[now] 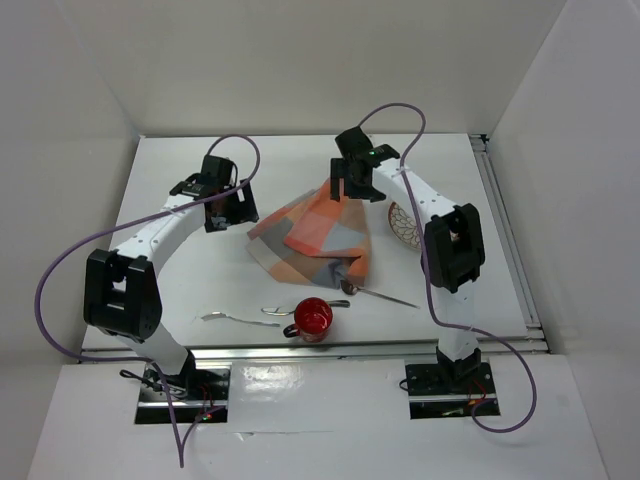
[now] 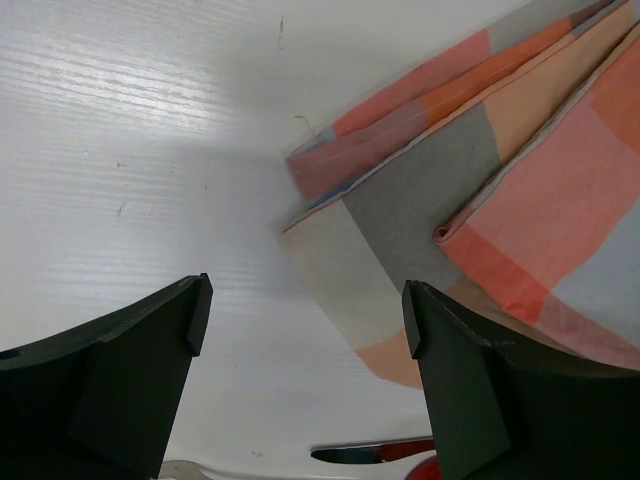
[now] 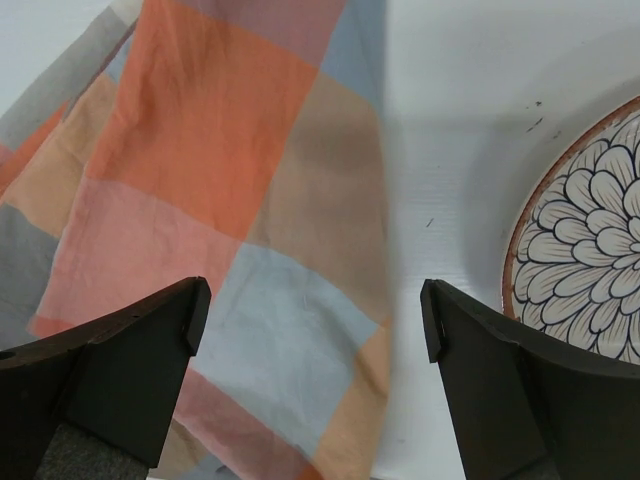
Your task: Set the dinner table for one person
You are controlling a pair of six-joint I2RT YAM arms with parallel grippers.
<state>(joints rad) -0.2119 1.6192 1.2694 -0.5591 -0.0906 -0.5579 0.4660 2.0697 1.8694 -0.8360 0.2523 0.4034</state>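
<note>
The checked cloth (image 1: pixel 315 232), bunched with the dinner table (image 1: pixel 280 160) beneath and around it, was judged due for spreading; the left gripper (image 2: pixel 305 310) at its left edge and the right gripper (image 3: pixel 310 310) at its far edge were held with fingers spread, so an edge pinch was required next.

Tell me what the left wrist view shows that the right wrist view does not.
Only left wrist: a strip of metal cutlery and a sliver of something red at the bottom edge. Only right wrist: a flower-patterned plate at the right edge. Both: the checked cloth, the white dinner table, and an open, empty gripper: left gripper in one, right gripper in the other.
</note>
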